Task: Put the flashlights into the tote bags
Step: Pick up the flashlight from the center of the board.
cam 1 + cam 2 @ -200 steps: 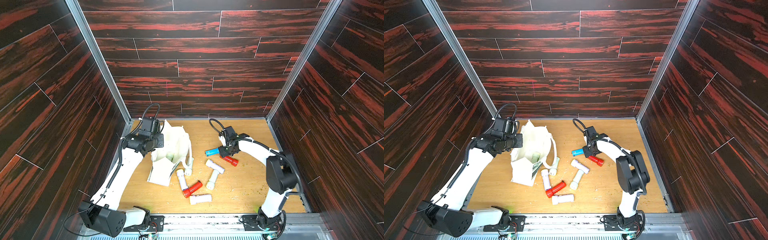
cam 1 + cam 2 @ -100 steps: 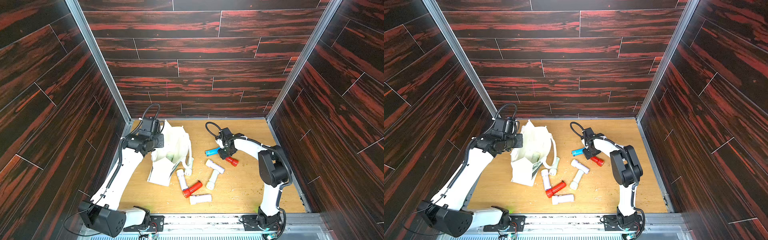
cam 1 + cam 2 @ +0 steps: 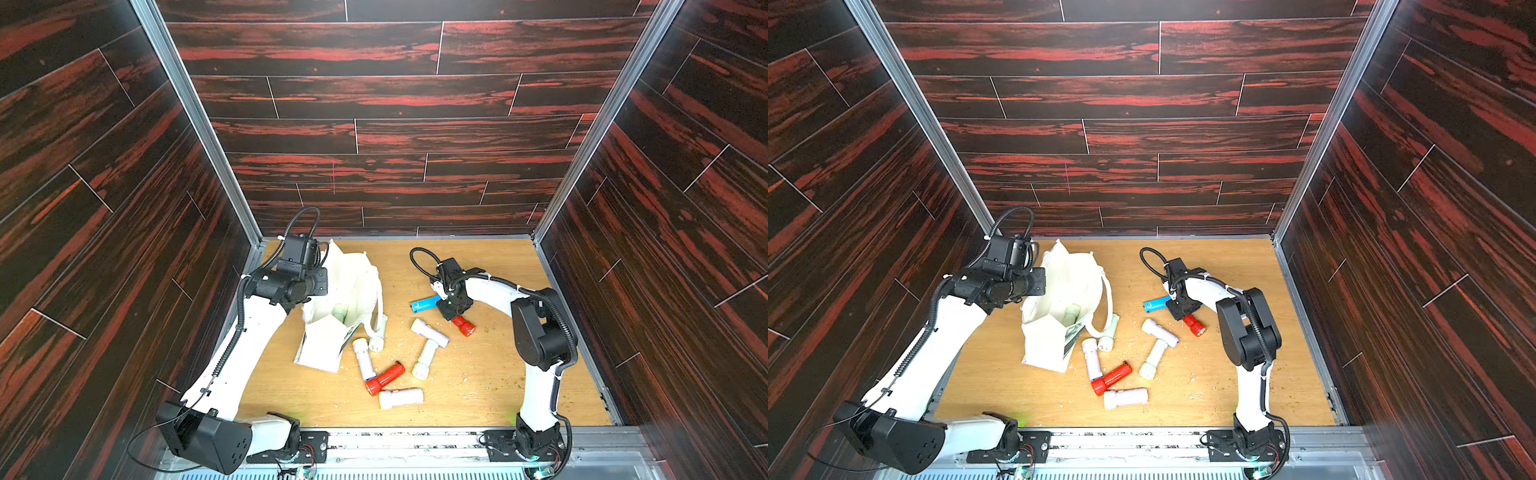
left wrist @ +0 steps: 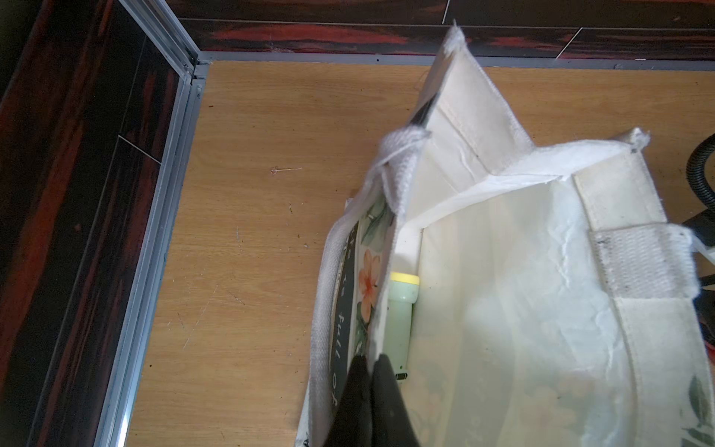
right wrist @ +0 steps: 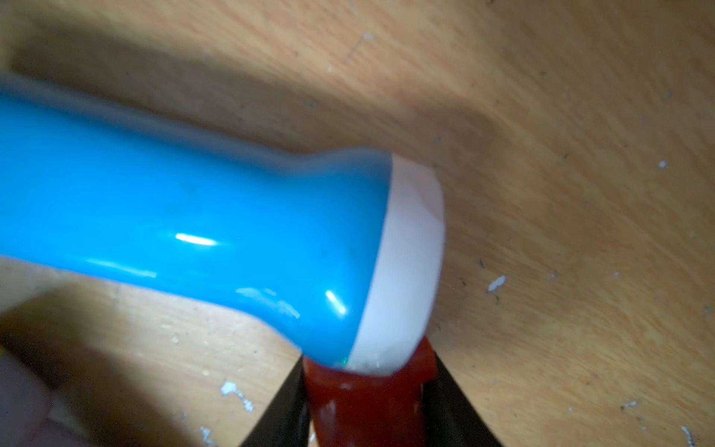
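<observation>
Flashlights (image 3: 400, 397): six pale, one blue, two red. My left jaws pinch the tote bag (image 3: 353, 282), right jaws one red flashlight (image 5: 363, 406).

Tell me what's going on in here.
The left gripper pinches the tote bag at its rim, holding it open; one pale flashlight lies inside. The right gripper is clamped on a red flashlight beside the blue flashlight. The other six flashlights lie loose on the table.

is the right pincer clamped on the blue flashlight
No, in the right wrist view the right pincer has its fingers on either side of the red flashlight, and the blue flashlight lies ungripped in front of it.
</observation>
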Controlling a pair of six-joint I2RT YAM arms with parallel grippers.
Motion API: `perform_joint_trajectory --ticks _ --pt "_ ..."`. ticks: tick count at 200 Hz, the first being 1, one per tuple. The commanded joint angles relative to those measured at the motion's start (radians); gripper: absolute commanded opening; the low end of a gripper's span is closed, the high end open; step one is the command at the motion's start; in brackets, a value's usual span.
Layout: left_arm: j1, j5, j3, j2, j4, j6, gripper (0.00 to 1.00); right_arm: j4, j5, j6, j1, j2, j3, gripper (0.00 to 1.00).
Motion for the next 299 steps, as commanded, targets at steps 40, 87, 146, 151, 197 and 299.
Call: perform_joint_trajectory --ticks 40,87,146,151,197,299 --pt "-0.005 0.001 0.005 -0.003 -0.039 0.008 0.00 -0.026 0.007 -0.006 -0.003 0.032 0.018 0.36" --pt "-0.004 0.050 0.007 -0.012 -0.021 -0.006 0.00 -0.022 0.052 0.081 -0.004 -0.068 -0.015 0.20" --pt "-0.004 0.144 -0.026 -0.026 0.042 -0.024 0.00 -0.009 0.104 0.305 -0.004 -0.328 -0.121 0.00" --pt "-0.004 0.148 -0.030 -0.029 0.047 -0.027 0.00 0.002 0.091 0.326 -0.004 -0.357 -0.136 0.00" --pt "-0.003 0.198 -0.060 -0.044 0.085 -0.041 0.00 0.091 0.022 0.515 -0.004 -0.611 -0.242 0.00" --pt "0.023 0.371 -0.116 -0.085 0.187 -0.111 0.00 0.318 -0.220 0.806 -0.002 -0.857 -0.340 0.00"
